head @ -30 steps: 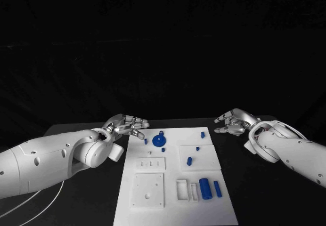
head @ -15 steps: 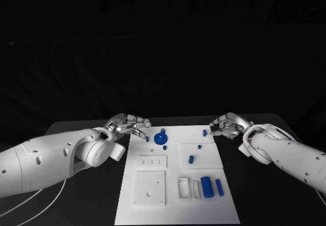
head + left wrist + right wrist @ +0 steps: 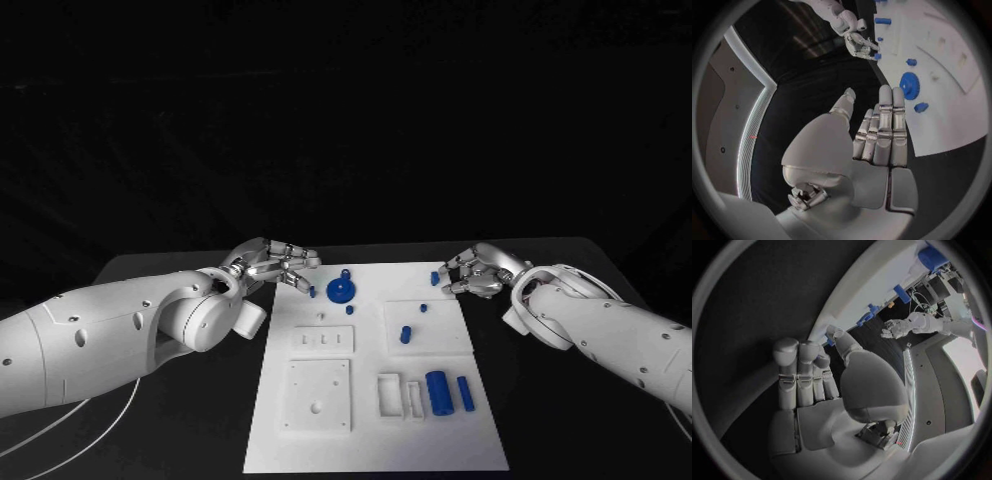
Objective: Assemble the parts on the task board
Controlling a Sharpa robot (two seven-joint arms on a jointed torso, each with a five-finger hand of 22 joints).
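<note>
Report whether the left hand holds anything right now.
Empty. The left hand has its fingers stretched out and apart, nothing between them, beside the task board edge near a small blue part.

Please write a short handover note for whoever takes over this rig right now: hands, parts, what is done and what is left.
Left hand: holds nothing, fingers apart, at the far left corner of the task board, beside a small blue part.
Right hand: fingers curled, at the board's far right edge by a small blue peg; whether it touches the peg cannot be told.
Parts: blue gear at the far end; two blue cylinders near the white holder.
Done: nothing visibly assembled.
Left: pick up and seat the loose parts.
</note>
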